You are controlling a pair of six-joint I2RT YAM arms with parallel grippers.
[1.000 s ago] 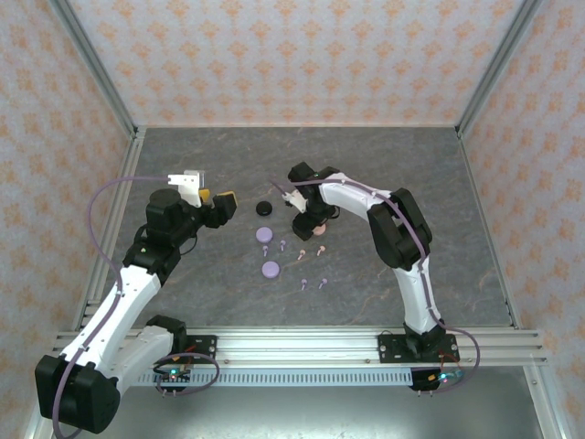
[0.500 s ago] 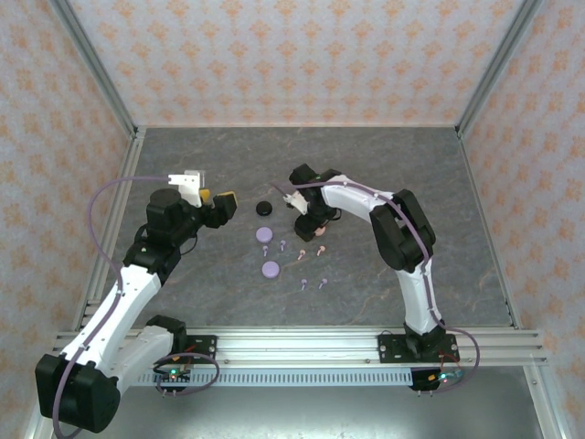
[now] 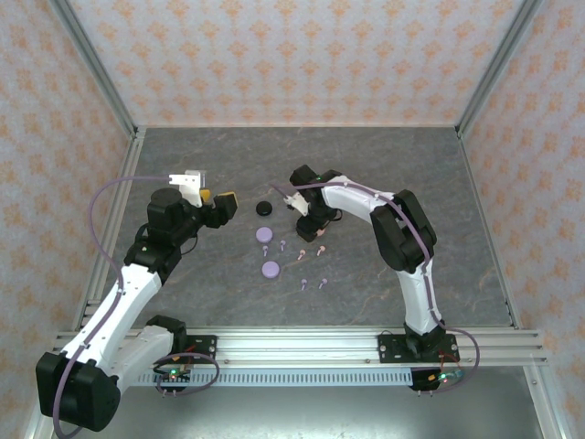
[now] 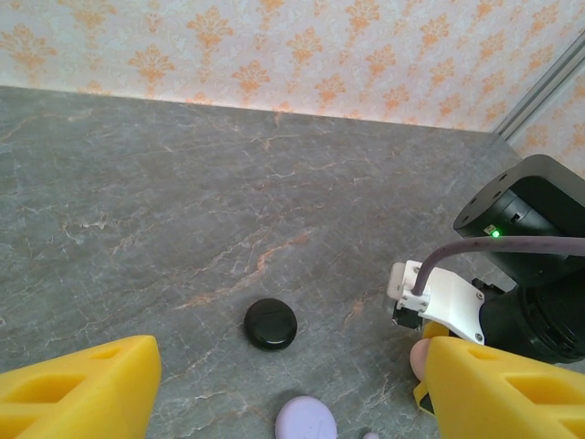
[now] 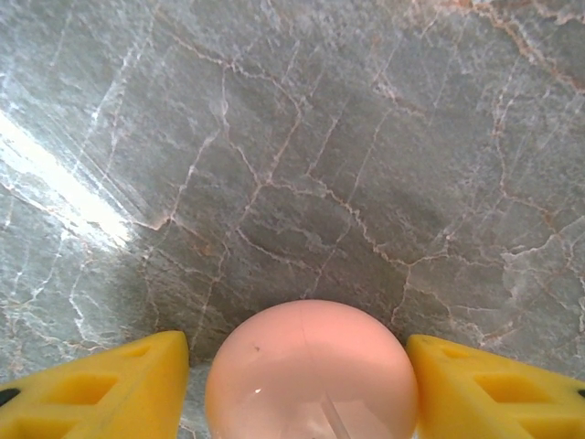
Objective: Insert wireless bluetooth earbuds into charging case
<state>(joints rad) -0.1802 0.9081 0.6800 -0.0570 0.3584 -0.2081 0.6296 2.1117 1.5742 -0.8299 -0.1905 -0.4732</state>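
Table (image 3: 411, 165): grey stone-look top | black disc (image 3: 263, 208) | lilac disc (image 3: 264, 234) | nearer lilac disc (image 3: 271, 269) | lilac earbuds (image 3: 303, 283), pink earbuds (image 3: 321, 248) scattered mid-table

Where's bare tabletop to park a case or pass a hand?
Free: the far strip between the back wall and the black disc; the right side between the right arm and the side wall. Crowded: centre, where lilac discs and earbuds cluster beside the right claw.

Grey marbled tabletop (image 3: 384, 174), orange-patterned walls (image 3: 292, 55), aluminium frame (image 3: 302, 342)
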